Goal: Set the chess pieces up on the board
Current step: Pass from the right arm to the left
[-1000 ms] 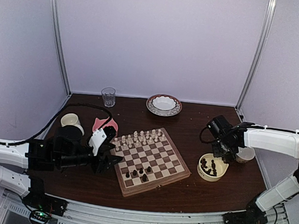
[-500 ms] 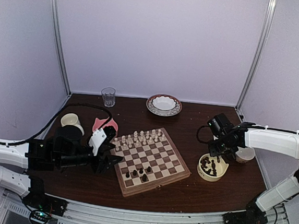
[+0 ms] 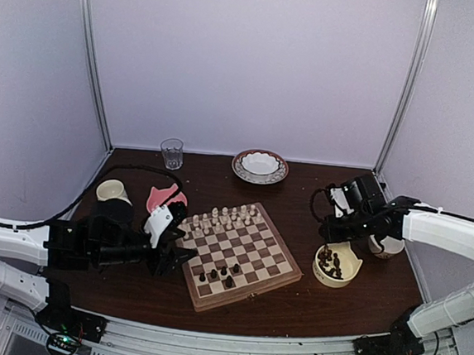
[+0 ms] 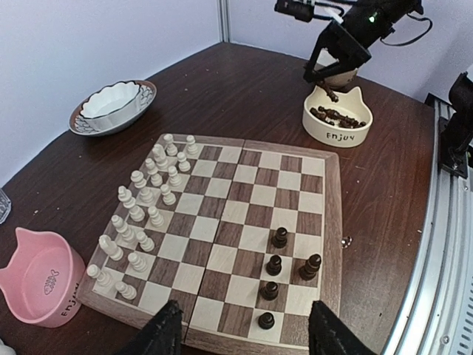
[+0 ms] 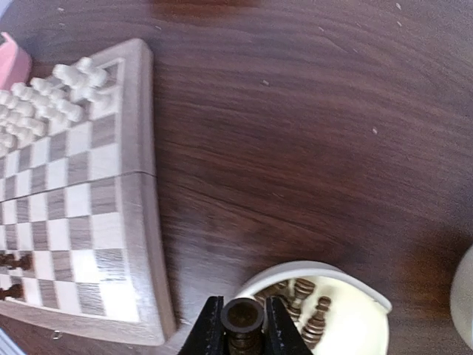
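Since the earlier frame, the right claw (image 5: pixel 242 329) has shifted toward frame left in the top view, to the left rim of the cream bowl (image 4: pixel 337 137). The left claw (image 4: pixel 247 333) has held position.

- Right claw: pinching one dark chessman (image 5: pixel 242 316) above the bowl rim.
- Left claw: spread, nothing between its fingers, at the lower edge of the board (image 4: pixel 332 214) in the left wrist view.
- Five dark chessmen on the board (image 4: pixel 279 237), grouped at lower right in that view. A heap more lies in the cream bowl; count not resolvable.
- Pale chessmen (image 4: pixel 138 179): two rows along the board's left edge.

The board's middle squares are free. A strip of bare desk (image 3: pixel 293 199) separates board and cream bowl.
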